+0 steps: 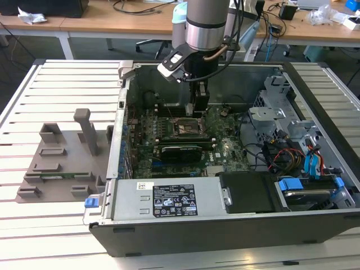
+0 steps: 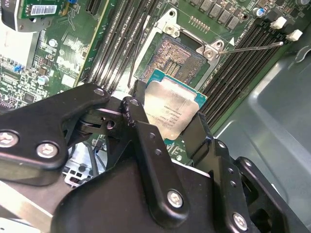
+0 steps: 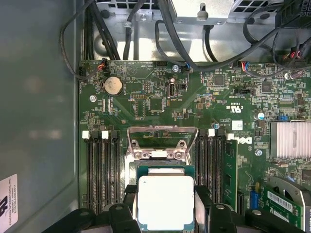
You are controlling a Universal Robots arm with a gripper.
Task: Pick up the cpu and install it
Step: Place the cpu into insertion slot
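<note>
Second wrist view: cpu (image 2: 172, 109) in jaws, seemingly over socket (image 2: 170, 56), memory slots (image 2: 121, 39) alongside.

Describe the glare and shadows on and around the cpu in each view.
First wrist view: the cpu top is washed near white by glare, and the grey case wall carries soft reflections. Second wrist view: the cpu shows a mottled sheen in the black gripper. Exterior view: the socket sits in dim shade under the arm, while the slatted table is brightly lit.
</note>
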